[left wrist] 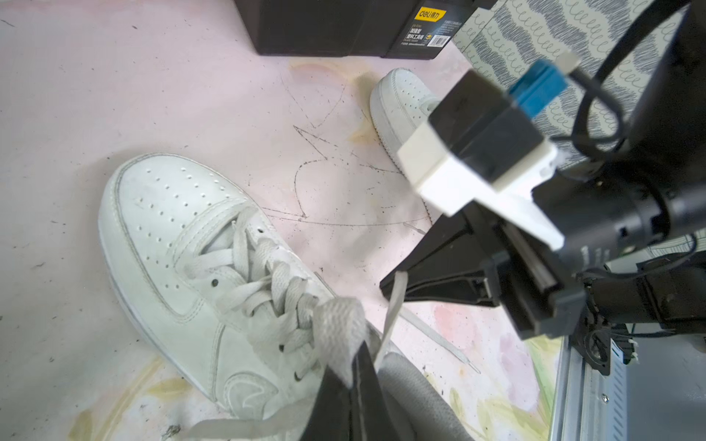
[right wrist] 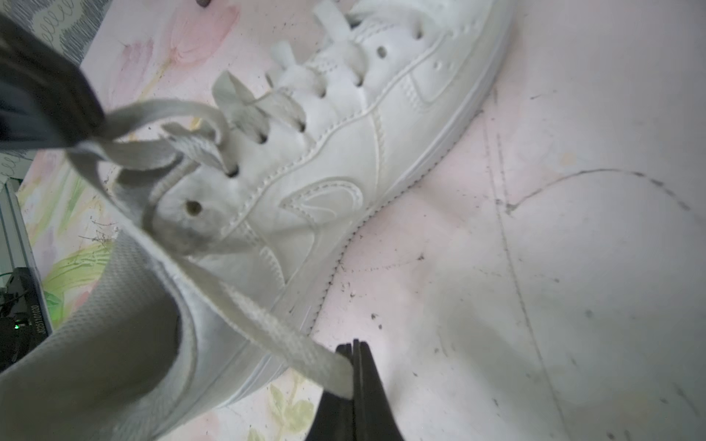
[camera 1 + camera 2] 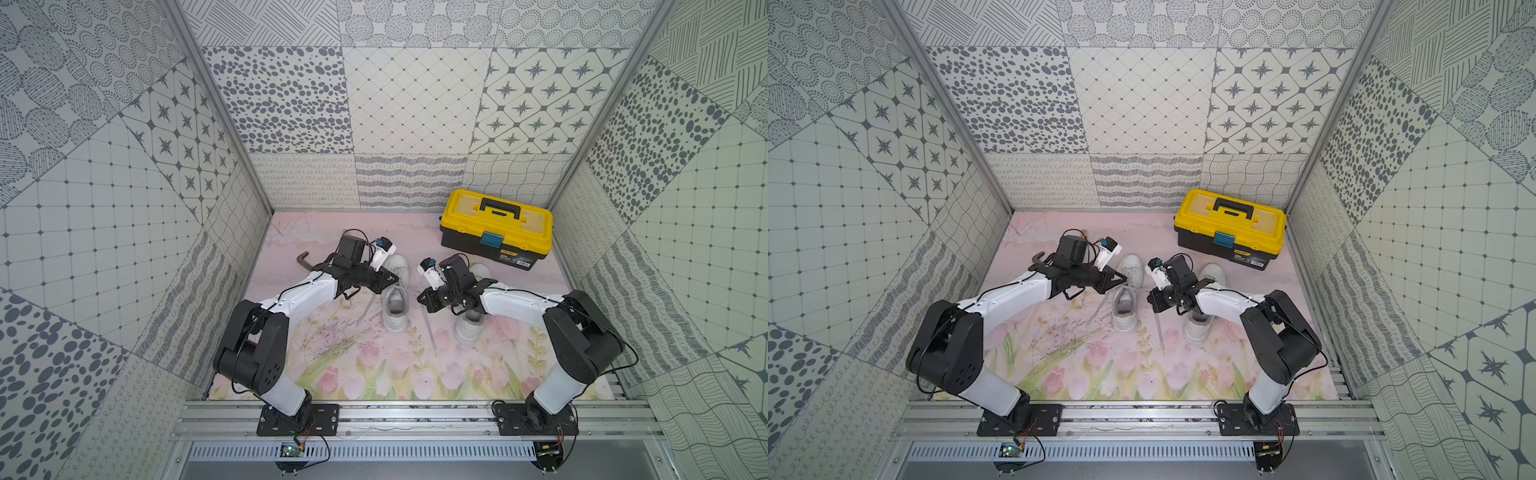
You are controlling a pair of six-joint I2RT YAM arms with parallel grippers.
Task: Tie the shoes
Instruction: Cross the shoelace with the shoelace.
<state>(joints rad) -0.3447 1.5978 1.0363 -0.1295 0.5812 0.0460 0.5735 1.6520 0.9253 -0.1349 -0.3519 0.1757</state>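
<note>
Currently two white shoes stand side by side near the middle of the table [image 3: 374, 374], toes toward the far edge and heels toward the near edge. The middle shoe [image 3: 395, 309] sits between the two arms. The other shoe [image 3: 467, 328] stands just beside it, toward the right edge, and is largely covered by the right arm in both top views.

The left gripper [image 1: 357, 366] is over the middle shoe's collar, with its jaws pressed together on a flat grey-white lace [image 1: 340, 332] that rises from the top eyelets. The right gripper [image 2: 355, 349] is low beside the same shoe, on the side facing the other shoe. Its jaws are pinched tight on the other lace [image 2: 267, 324], which runs taut from the shoe's upper eyelets down to the fingertips.

The shoe's lower lacing is crossed and threaded, and no bow shows at the top. A loose lace end [image 3: 430, 332] lies flat on the table between the two shoes; whose it is I cannot tell.

A yellow-lidded black toolbox [image 3: 496, 226] sits closed in the far right corner, apart from both shoes.
</note>
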